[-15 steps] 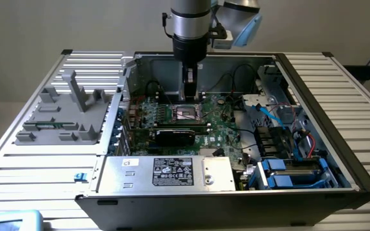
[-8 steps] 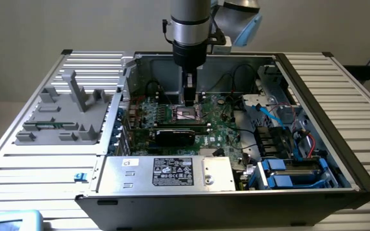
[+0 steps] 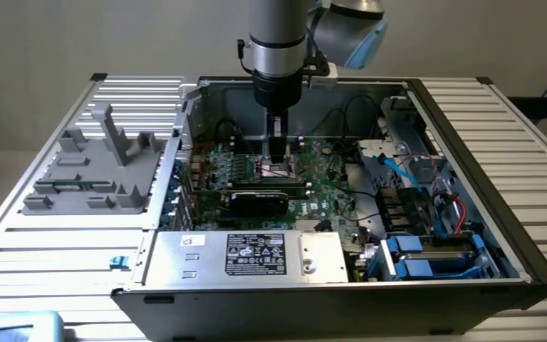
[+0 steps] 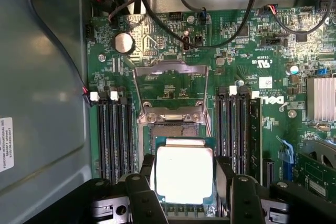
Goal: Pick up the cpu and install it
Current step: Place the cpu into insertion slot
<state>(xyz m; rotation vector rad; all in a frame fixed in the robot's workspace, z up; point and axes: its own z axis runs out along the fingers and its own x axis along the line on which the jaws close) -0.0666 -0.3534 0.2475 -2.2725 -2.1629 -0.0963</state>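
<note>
- A slatted metal table (image 3: 501, 135) carries everything in the scene.
- An open computer case (image 3: 302, 310) lies on its side on the table, with its inside facing up.
- The grey robot arm (image 3: 278, 43) comes straight down from above into the far half of the case.
- A silver power supply box (image 3: 245, 255) with a white label sits along the near edge of the case.
- A grey plastic fixture (image 3: 88, 171) with upright posts rests on the table just outside the case, on the exterior view's left.
- A green motherboard (image 4: 247, 61) covers the case floor, with black cables looping over its far edge.
- A black card (image 3: 259, 199) stands on the board between the power supply and the arm.
- The black gripper (image 4: 185, 170) hangs low over the middle of the board, its fingers (image 4: 144, 187) pressed against two opposite edges of the chip, holding it.
- A metal socket frame (image 4: 170, 115) stands swung open, just beyond the gripper.
- Dark memory slots (image 4: 113, 135) run on both sides of the socket.
- The cpu (image 4: 184, 174), a square with a bright silver top and a thin green rim, sits between the fingers, directly over the open socket; whether it touches the socket cannot be told.
- A round silver coin battery (image 4: 124, 42) lies on the board beyond the socket frame.
</note>
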